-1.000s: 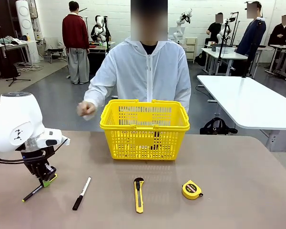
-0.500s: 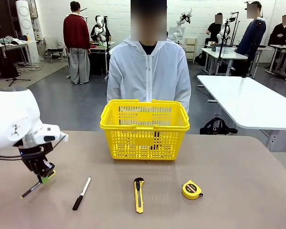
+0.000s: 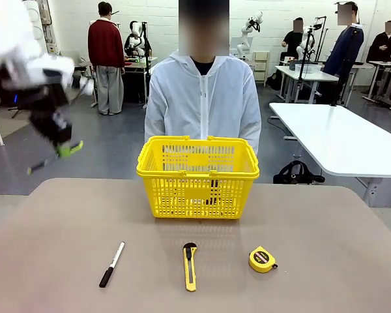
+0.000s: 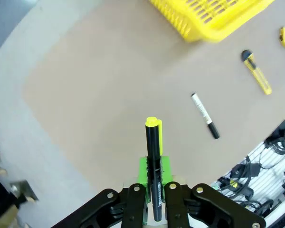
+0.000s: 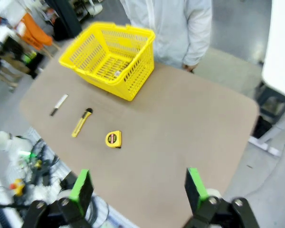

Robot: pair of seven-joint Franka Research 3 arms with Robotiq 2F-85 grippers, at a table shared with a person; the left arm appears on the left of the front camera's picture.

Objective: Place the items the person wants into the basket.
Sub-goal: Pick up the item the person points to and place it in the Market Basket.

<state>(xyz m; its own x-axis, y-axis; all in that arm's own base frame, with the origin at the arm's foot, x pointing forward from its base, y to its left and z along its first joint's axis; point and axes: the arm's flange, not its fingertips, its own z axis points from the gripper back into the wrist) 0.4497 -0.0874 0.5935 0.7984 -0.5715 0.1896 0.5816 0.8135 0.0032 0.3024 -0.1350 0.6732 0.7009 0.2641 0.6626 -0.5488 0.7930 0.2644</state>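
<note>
My left gripper [image 3: 64,147] hangs high above the table's left end, motion-blurred, shut on the slim black pen [image 3: 47,161] with yellow trim. In the left wrist view the pen [image 4: 153,142] sticks out between the green pads of that gripper [image 4: 153,173], far above the tabletop. The yellow-and-black tape measure [image 3: 262,259] lies at the front right of the table. At the far middle stands the yellow basket [image 3: 197,175], with the person [image 3: 204,98] in a white jacket behind it. My right gripper [image 5: 138,190] is open with nothing in it, high over the table.
A black-and-white marker [image 3: 111,264] and a long yellow utility knife [image 3: 190,266] lie near the front edge of the brown table [image 3: 313,222], left of the tape measure. A second white table [image 3: 339,137] stands beyond on the right.
My left arm has lifted the pen from just over the table's left front to well above it. The person's raised hand dropped out of sight behind the basket.
</note>
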